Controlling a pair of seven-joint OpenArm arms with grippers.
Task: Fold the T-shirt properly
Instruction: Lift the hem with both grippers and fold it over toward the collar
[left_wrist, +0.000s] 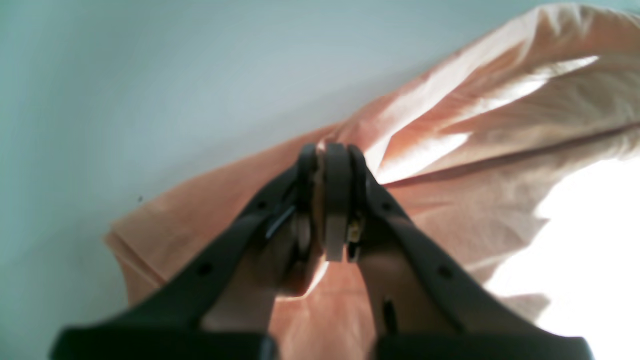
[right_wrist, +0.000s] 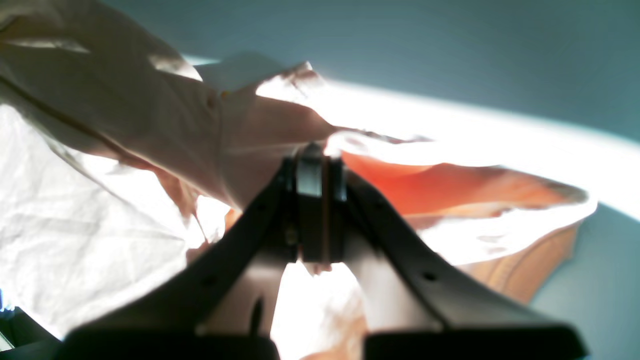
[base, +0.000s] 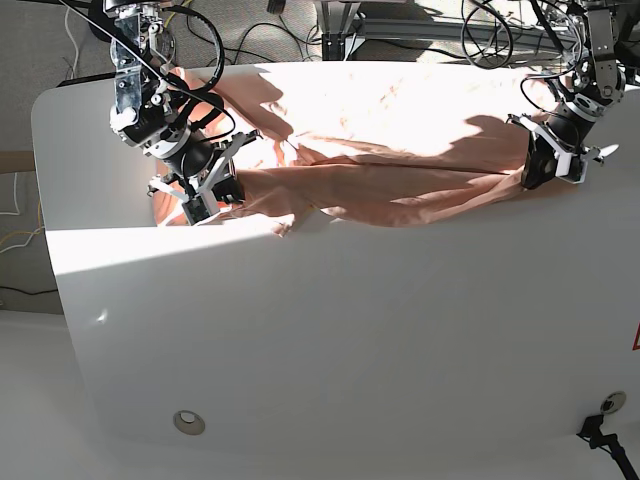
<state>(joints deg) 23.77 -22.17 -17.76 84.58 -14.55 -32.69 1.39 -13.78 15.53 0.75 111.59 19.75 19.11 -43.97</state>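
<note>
Pink T-shirt (base: 400, 150) stretches side to side across the desk (base: 330, 340), each end pinched in a closed hand: left hand (base: 540, 168), right hand (base: 205, 200).

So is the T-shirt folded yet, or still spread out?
Partly folded: the T-shirt lies across the table's far side, its near edge lifted and doubled over.

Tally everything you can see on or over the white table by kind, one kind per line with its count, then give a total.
T-shirt: 1, salmon-pink
Robot grippers: 2, left gripper and right gripper, each shut on the shirt
Round fittings in the table: 2, one near each front corner
Total: 5
</note>
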